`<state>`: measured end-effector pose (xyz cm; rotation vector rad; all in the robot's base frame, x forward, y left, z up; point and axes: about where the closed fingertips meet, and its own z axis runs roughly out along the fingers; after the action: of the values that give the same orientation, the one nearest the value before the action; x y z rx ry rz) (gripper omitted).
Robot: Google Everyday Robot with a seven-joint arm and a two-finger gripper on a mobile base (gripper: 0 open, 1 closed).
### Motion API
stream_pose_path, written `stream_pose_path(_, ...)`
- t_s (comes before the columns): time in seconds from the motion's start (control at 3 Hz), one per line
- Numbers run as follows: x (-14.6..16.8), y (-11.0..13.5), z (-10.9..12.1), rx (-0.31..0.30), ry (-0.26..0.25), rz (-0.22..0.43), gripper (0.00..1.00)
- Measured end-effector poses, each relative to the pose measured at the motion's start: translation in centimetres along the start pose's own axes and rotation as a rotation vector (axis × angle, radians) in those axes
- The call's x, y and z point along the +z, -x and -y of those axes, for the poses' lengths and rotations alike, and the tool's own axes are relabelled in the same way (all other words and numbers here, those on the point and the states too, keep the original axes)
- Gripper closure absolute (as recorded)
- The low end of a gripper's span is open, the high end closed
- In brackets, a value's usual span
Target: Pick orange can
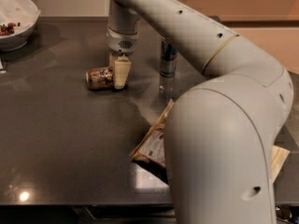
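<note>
Dark counter [56, 139] carries the orange can [99, 78] lying sideways, upper left of centre; gripper [119, 78] set vertically at its right end for grasping; closure cannot be told.

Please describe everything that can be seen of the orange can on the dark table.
The orange can is a short soda can, orange-brown and gold with a pale pattern, seemingly shiny metal. It lies on its side on the dark table, one silvery end facing left. Its right end is hidden behind the gripper, which hangs down right at that end; whether it grips the can cannot be told. The slim blue can stands apart, to the right.
</note>
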<state>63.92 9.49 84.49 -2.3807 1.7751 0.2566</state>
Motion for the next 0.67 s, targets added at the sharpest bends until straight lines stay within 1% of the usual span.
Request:
stream_pose_path(0.33, -0.7, 0.1, -0.4, -0.016, -0.011, 0.012, 0.65)
stream_pose_path(0.67, -2.3, 0.4, -2.0, -0.051, -0.026, 0.029, 0.88)
